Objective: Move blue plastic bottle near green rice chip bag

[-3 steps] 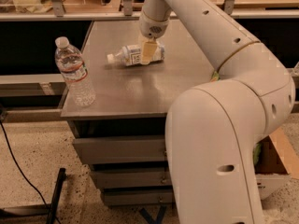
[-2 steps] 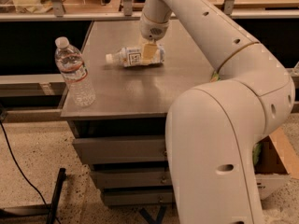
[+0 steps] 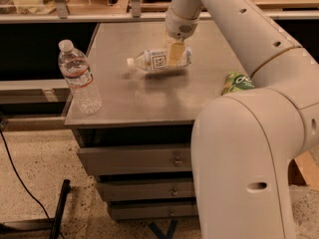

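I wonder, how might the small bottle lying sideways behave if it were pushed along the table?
Being round and on its side, the small bottle would probably roll rather than slide. It looks stubby and light, so the end effector, closed around its middle, should carry it easily. Its smooth label may be somewhat slippery.

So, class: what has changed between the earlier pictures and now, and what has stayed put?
The gripper, shut on the blue bottle, has carried it slightly rightward in the picture, toward the green bag, which now shows beside the arm. The bottle is still on its side, cap to the left. The water bottle at the table's left edge has not moved.
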